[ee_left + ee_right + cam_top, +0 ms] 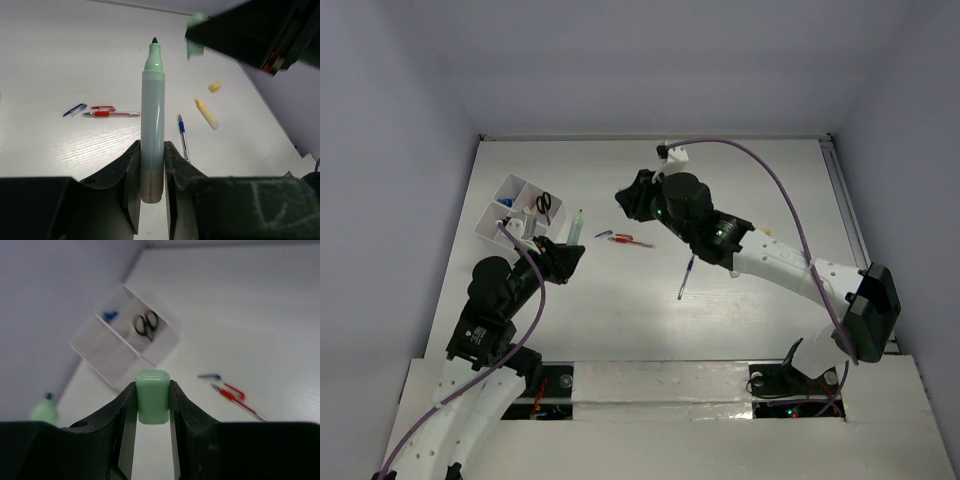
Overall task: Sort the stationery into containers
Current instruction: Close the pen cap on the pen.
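Marker of pale green plastic (152, 125), uncapped, dark green tip forward, clamped at its rear end between the two black fingers of left pincer (151, 165), just right of small white plastic organiser box (492, 222) at far left of white desk (750, 190). Pale green cap (153, 387) pinched tight in right pincer (153, 402), over mid-desk. Black-handled scissors (543, 206) lying in one compartment of the box. Out on the desk: thin red pen (111, 114), small blue clip piece (75, 109) just beside it, blue pen (183, 137) nearer, pale yellow stick (206, 113) and small yellow cap (214, 86) near each other, not touching.
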Robot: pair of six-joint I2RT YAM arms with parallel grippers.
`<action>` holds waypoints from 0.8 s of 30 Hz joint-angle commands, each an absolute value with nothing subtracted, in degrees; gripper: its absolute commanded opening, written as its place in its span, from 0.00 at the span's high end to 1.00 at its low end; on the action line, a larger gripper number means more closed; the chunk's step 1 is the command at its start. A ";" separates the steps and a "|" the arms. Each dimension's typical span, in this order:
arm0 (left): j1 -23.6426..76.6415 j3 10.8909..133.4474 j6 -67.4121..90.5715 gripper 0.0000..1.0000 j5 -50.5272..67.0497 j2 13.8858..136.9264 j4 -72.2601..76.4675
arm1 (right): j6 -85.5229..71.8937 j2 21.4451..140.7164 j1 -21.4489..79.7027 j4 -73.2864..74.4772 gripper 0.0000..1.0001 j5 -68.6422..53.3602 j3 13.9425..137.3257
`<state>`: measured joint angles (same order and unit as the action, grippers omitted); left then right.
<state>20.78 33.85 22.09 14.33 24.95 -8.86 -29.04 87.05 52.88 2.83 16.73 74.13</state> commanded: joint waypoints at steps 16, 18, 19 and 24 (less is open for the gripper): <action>20.21 34.72 22.50 1.00 14.06 22.85 -5.18 | -44.91 95.54 53.87 -19.86 1.00 5.63 84.38; 20.21 34.72 22.50 1.00 13.80 22.94 -5.27 | -45.00 95.54 53.88 -19.69 1.00 5.62 83.85; 20.21 34.80 22.50 1.00 13.62 23.03 -5.36 | -44.91 95.45 53.88 -19.69 1.00 5.71 83.76; 19.69 34.89 22.50 1.00 13.62 23.20 -5.45 | -44.47 96.24 54.93 -18.37 1.00 5.10 84.37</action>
<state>20.45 33.85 22.15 13.93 23.49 -8.43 -44.23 96.36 54.04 -15.53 5.96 81.49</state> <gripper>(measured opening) 0.156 0.329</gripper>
